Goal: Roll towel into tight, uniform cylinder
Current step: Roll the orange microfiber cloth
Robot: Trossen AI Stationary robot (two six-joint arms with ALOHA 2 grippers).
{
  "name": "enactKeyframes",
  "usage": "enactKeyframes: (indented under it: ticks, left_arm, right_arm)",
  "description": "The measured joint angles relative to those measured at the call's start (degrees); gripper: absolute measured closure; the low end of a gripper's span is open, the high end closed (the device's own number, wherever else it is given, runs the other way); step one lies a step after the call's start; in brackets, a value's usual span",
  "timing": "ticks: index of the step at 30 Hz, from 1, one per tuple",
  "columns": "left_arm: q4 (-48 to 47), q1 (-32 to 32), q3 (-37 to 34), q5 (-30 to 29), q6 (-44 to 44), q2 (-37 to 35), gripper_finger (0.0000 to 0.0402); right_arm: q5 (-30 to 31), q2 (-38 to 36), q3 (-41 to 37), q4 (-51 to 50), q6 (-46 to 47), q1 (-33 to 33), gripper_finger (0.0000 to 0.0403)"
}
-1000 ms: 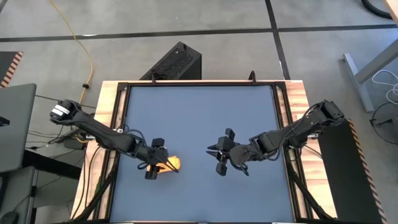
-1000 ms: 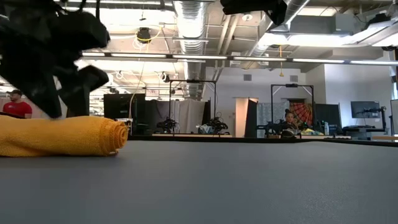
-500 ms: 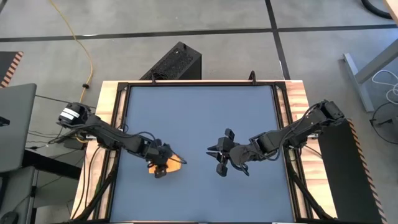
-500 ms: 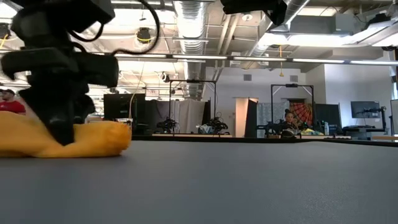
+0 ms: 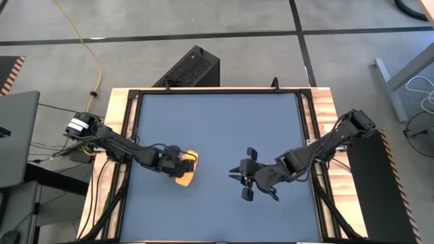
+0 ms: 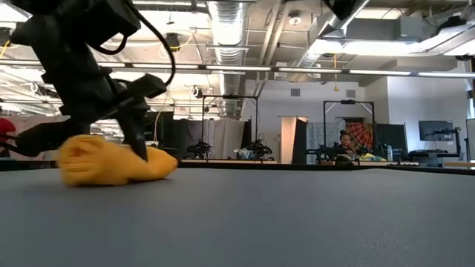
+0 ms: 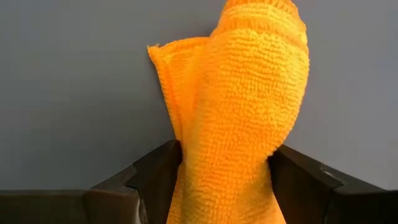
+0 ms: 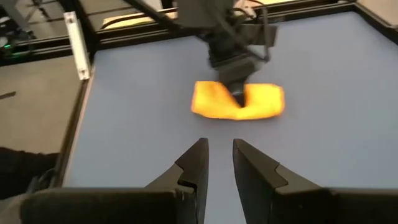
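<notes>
The yellow towel (image 5: 187, 167) is a short, thick roll on the dark blue tabletop (image 5: 217, 122), left of centre. It also shows in the low view (image 6: 111, 163) and the right wrist view (image 8: 214, 102). My left gripper (image 5: 178, 165) is shut on its middle. My right gripper (image 5: 243, 177) hangs above the table to the right of the towel, apart from it, its fingers (image 8: 198, 165) a narrow gap apart and empty. My left gripper pinches the middle of the towel roll (image 7: 224, 168) between its two fingers (image 7: 158, 174), which lie across the roll. They come from above, slanting down from the table's left. The roll is dented in at the pinch (image 8: 238, 107), and both its ends lie on the table.
A raised black frame (image 5: 132, 135) and wooden borders run round the tabletop. A black box (image 5: 190, 68) stands on the floor behind the far edge. Bare tabletop lies between the two grippers and toward the far edge.
My left gripper has come down onto the roll's middle, shut on it and turned. The roll, which lay straight along the table, is now bunched at the pinch, turned about and shifted a little toward the far edge. My right gripper has gone a little toward the near edge.
</notes>
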Motion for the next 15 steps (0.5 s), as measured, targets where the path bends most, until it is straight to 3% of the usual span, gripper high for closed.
enactKeyframes:
  ticks: [3,6,15]
  left_arm:
    - [0.77,0.0,0.0,-3.32,-13.06,0.02,0.0175]
    - [1.28,0.12,-0.04,-7.81,-17.29,0.11,0.0175]
    - [-0.09,0.09,-0.07,-8.92,-9.89,-1.73,0.0175]
  right_arm:
    - [0.0,0.0,0.0,0.02,0.02,1.69,0.0304]
    - [0.02,0.0,0.0,0.26,0.02,3.3,0.0304]
    - [0.07,0.02,0.0,0.83,0.46,5.51,0.0304]
